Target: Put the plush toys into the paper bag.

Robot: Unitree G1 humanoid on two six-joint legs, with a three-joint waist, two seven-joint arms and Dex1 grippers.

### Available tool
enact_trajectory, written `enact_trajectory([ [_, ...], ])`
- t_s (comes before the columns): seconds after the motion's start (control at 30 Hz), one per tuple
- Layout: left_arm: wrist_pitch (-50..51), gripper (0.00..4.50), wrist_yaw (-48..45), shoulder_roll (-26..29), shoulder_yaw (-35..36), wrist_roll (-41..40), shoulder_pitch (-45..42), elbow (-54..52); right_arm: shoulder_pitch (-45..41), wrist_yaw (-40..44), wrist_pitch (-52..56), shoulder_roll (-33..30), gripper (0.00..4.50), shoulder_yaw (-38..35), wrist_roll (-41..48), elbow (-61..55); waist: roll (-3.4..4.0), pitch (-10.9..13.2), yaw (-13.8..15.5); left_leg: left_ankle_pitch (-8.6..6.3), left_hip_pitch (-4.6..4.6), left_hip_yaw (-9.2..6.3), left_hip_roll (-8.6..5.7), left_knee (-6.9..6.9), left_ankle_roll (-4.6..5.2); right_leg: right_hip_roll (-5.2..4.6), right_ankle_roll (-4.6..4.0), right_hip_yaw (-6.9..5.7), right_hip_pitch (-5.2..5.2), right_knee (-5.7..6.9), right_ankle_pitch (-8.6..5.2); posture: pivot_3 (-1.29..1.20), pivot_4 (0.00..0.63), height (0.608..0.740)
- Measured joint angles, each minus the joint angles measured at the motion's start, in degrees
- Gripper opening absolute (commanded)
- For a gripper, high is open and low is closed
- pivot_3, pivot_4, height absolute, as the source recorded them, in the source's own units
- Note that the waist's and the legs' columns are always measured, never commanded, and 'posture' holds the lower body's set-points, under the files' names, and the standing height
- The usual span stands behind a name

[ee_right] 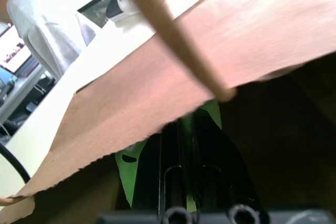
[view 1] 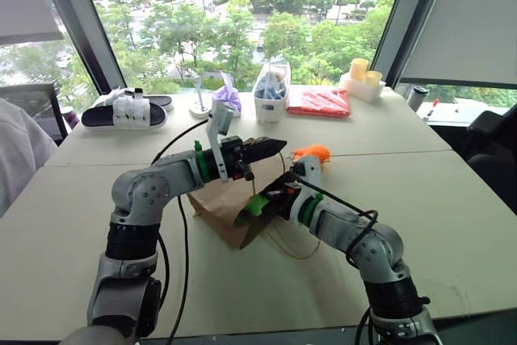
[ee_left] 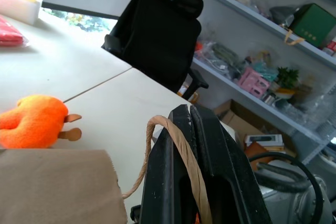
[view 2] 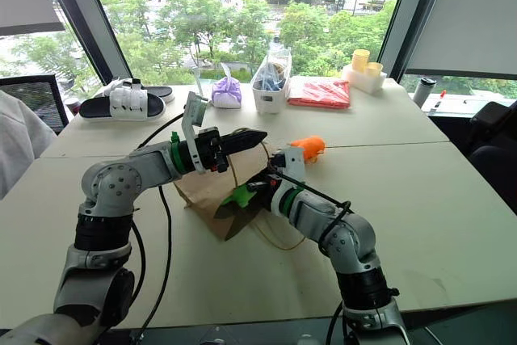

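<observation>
From the head views, the right claw, clamped on the green plush toy, sits at the paper bag mouth, the bag lying toward its ten o'clock. The left wrist view shows the left claw pinching the twine handle, with the orange plush toy on the worktop at nine o'clock. In the right wrist view, green fabric sits between closed fingers under the bag's lip.

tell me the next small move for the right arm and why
Probably push a little deeper into the paper bag, then release. The right gripper is shut on the green plush toy right at the bag's mouth, which the left gripper holds up by the twine handle.
</observation>
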Motion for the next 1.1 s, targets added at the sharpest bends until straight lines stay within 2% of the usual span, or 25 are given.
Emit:
enact_trajectory([
  [0.03,-0.45,0.00,0.46,-0.09,0.07,0.14,0.00,0.21,-0.01,0.28,-0.04,0.15,0.72,0.41,-1.01,0.24,0.00,0.00,0.01,0.00,-0.01,0.00,0.00,0.00,0.00,0.00,0.00,0.00,0.00,0.00,0.00,0.00,0.150,0.740],
  [0.07,-0.87,0.00,0.91,-0.24,0.15,0.21,-0.02,0.40,0.00,0.51,-0.06,0.19,0.96,0.47,-1.65,0.32,0.00,0.00,0.02,0.00,-0.01,0.00,0.00,0.00,0.00,0.00,0.00,0.00,0.00,-0.01,0.00,0.00,0.150,0.740],
  [0.27,-2.98,0.00,3.47,-1.42,1.80,1.25,-1.80,4.33,0.69,3.18,-1.60,-1.10,3.92,0.73,-5.77,-1.37,0.00,0.00,-0.04,0.01,-0.01,0.02,0.00,0.00,-0.02,0.01,0.00,-0.01,-0.02,0.00,0.00,0.00,0.150,0.740],
  [0.43,-3.75,0.00,3.96,-1.69,2.83,1.34,-2.95,5.88,6.22,8.81,-2.44,-4.80,3.92,0.45,-5.06,-11.05,-0.01,0.00,0.00,0.01,-0.02,0.01,0.00,-0.01,-0.02,0.01,0.00,-0.03,0.00,-0.02,0.00,0.00,0.150,0.740],
  [0.5,-3.74,0.00,3.99,-1.82,2.90,1.35,-3.18,6.57,9.31,11.03,-2.08,-6.26,3.92,-2.02,-1.37,-14.90,-0.01,0.00,0.05,0.00,-0.03,0.01,0.00,-0.02,-0.01,0.01,0.00,-0.04,0.00,-0.04,0.00,0.00,0.150,0.740],
  [0.63,-3.66,0.00,3.69,-0.76,4.17,1.19,-4.22,7.15,14.35,15.68,0.84,-12.52,3.92,-14.10,17.45,-22.27,-0.03,0.01,0.19,-0.01,0.03,-0.01,0.00,0.03,0.01,0.01,0.00,-0.04,0.19,-0.15,0.00,0.00,0.150,0.740],
  [0.7,-3.49,0.00,3.25,-0.64,4.44,1.09,-4.55,7.16,14.46,16.33,0.89,-14.99,3.92,-20.26,24.12,-21.13,-0.03,0.01,0.14,-0.02,0.06,0.02,0.00,0.04,0.03,0.01,0.00,-0.04,0.23,-0.16,0.00,0.00,0.150,0.740],
  [0.77,-3.32,0.00,2.73,-0.44,4.55,1.07,-4.72,7.35,12.09,15.61,-0.71,-16.39,3.92,-24.87,26.14,-15.25,-0.04,0.01,-0.08,-0.02,0.12,0.08,0.01,0.04,0.03,0.01,0.00,-0.03,0.25,-0.13,0.00,0.00,0.150,0.740],
  [0.83,-3.29,0.00,2.31,0.05,4.58,1.10,-4.76,7.53,7.39,13.09,-3.50,-17.69,3.92,-25.88,21.25,-6.84,-0.04,0.01,-0.28,-0.01,0.15,0.14,0.02,0.03,0.03,0.02,-0.03,0.00,0.22,-0.08,0.02,0.00,0.150,0.740],
  [0.93,-3.30,0.00,2.16,0.47,4.68,1.13,-4.81,7.65,-2.20,6.38,-7.63,-18.69,3.92,-22.46,7.81,9.75,-0.01,0.00,-0.32,0.01,0.12,0.19,0.03,-0.01,0.01,0.03,-0.07,0.04,0.09,0.01,0.04,0.00,0.150,0.740],
  [1.1,-3.20,0.00,2.35,1.11,5.71,1.09,-4.67,7.80,-11.98,2.01,-11.38,-13.65,3.92,-19.34,-2.40,29.43,-0.01,0.00,-0.39,0.21,-0.08,0.24,0.05,-0.05,-0.34,0.01,-0.07,0.06,-0.16,0.02,0.05,0.00,0.150,0.740],
])
